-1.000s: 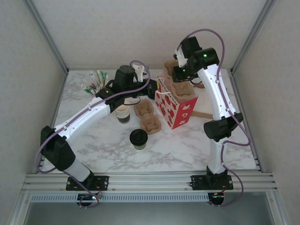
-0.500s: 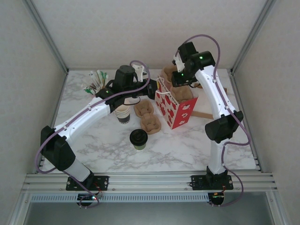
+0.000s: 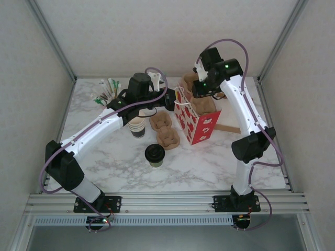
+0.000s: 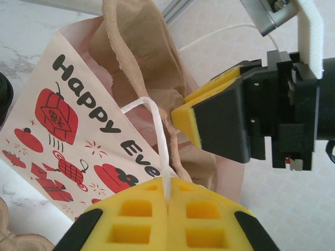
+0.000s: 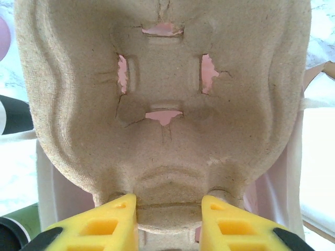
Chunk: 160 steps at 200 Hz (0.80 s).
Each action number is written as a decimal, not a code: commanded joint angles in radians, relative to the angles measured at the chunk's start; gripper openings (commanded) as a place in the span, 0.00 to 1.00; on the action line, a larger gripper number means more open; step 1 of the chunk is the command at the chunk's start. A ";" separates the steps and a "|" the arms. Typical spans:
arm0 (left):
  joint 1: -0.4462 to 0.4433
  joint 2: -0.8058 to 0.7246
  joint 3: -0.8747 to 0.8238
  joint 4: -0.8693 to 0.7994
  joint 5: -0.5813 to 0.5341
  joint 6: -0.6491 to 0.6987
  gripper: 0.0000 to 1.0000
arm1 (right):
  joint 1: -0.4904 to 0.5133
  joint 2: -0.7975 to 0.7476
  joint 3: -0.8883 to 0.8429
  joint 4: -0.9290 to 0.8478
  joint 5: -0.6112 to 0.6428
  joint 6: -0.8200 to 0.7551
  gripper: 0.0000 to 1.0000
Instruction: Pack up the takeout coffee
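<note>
Top: lidded coffee cup [image 3: 155, 155] stands on the table [image 3: 209, 162], in front of the bag [image 3: 198, 121] and not touching it.
Left wrist: my left gripper [image 4: 167, 196] is pinched closed on the bag's white string handle [image 4: 159, 136].
Right wrist: my right gripper [image 5: 168, 219], jaws partly apart, is clamped on the pulp carrier [image 5: 167, 94] at its narrow middle.

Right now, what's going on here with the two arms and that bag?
The left tool pinches the white handle of the bag, keeping its mouth up. The right tool grips a pulp carrier at the bag's mouth, partly inside. The lidded coffee stands on the table in front of the bag, untouched and not yet packed.
</note>
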<state>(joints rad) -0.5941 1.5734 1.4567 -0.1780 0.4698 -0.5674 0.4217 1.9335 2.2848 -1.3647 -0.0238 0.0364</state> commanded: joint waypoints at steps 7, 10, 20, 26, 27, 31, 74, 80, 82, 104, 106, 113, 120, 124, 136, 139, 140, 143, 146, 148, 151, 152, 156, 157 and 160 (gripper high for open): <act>-0.003 -0.006 0.001 -0.004 -0.022 0.021 0.00 | 0.018 -0.059 -0.017 0.000 0.013 -0.009 0.29; -0.003 -0.006 0.001 -0.005 -0.022 0.021 0.00 | 0.019 -0.059 -0.019 -0.002 0.013 -0.008 0.29; -0.003 -0.006 -0.001 -0.003 -0.023 0.021 0.00 | 0.022 -0.062 -0.028 -0.004 0.013 -0.010 0.29; -0.003 -0.005 -0.001 -0.003 -0.023 0.021 0.00 | 0.025 -0.062 -0.033 -0.005 0.015 -0.010 0.29; -0.003 -0.005 -0.002 -0.003 -0.023 0.021 0.00 | 0.025 -0.063 -0.034 -0.006 0.015 -0.010 0.29; -0.002 -0.004 -0.002 -0.003 -0.023 0.021 0.00 | 0.025 -0.063 -0.040 -0.007 0.015 -0.010 0.29; -0.002 -0.005 -0.001 -0.005 -0.026 0.021 0.00 | 0.027 -0.046 -0.083 -0.019 0.044 -0.004 0.29; -0.002 -0.006 -0.003 -0.005 -0.027 0.021 0.00 | 0.026 -0.043 -0.094 -0.018 0.051 -0.005 0.29; -0.003 -0.007 -0.003 -0.005 -0.027 0.021 0.00 | 0.027 -0.042 -0.096 -0.018 0.053 -0.005 0.29; -0.002 -0.009 -0.006 -0.005 -0.029 0.020 0.00 | 0.029 -0.029 -0.120 -0.018 0.070 -0.005 0.29; -0.002 -0.009 -0.007 -0.005 -0.030 0.020 0.00 | 0.028 -0.030 -0.121 -0.016 0.070 -0.004 0.28; -0.003 -0.010 -0.007 -0.005 -0.031 0.020 0.00 | 0.029 -0.029 -0.128 -0.012 0.068 -0.003 0.29; -0.003 -0.010 -0.007 -0.004 -0.030 0.020 0.00 | 0.031 -0.029 -0.130 -0.009 0.067 -0.004 0.29; -0.002 -0.011 -0.008 -0.003 -0.031 0.020 0.00 | 0.031 -0.029 -0.132 -0.008 0.065 -0.004 0.29; -0.003 -0.010 -0.008 -0.002 -0.031 0.018 0.00 | 0.034 -0.027 -0.133 -0.007 0.067 -0.007 0.29; -0.003 -0.011 -0.008 -0.003 -0.030 0.018 0.00 | 0.033 -0.027 -0.135 -0.008 0.068 -0.008 0.29; -0.002 -0.012 -0.008 -0.002 -0.030 0.018 0.00 | 0.033 -0.027 -0.135 -0.008 0.068 -0.007 0.29; -0.002 -0.011 -0.007 -0.003 -0.030 0.018 0.00 | 0.034 -0.026 -0.136 -0.008 0.068 -0.007 0.29; -0.002 -0.011 -0.007 -0.002 -0.030 0.018 0.00 | 0.034 -0.025 -0.136 -0.010 0.070 -0.007 0.29; -0.002 -0.012 -0.007 -0.002 -0.030 0.018 0.00 | 0.033 -0.025 -0.136 -0.011 0.071 -0.007 0.29; -0.002 -0.012 -0.007 -0.002 -0.030 0.018 0.00 | 0.033 -0.023 -0.137 -0.012 0.073 -0.007 0.29; -0.002 -0.011 -0.007 -0.003 -0.030 0.018 0.00 | 0.033 -0.022 -0.137 -0.012 0.074 -0.007 0.29; -0.003 -0.011 -0.008 -0.002 -0.030 0.019 0.00 | 0.034 -0.023 -0.138 -0.011 0.077 -0.007 0.29; -0.003 -0.011 -0.007 -0.002 -0.031 0.020 0.00 | 0.033 -0.023 -0.138 -0.011 0.076 -0.007 0.29; -0.003 -0.011 -0.009 -0.002 -0.031 0.020 0.00 | 0.034 -0.023 -0.142 -0.010 0.076 -0.007 0.28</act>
<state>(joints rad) -0.5941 1.5734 1.4563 -0.1780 0.4549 -0.5674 0.4465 1.8957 2.1559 -1.3643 0.0307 0.0368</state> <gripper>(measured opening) 0.049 0.289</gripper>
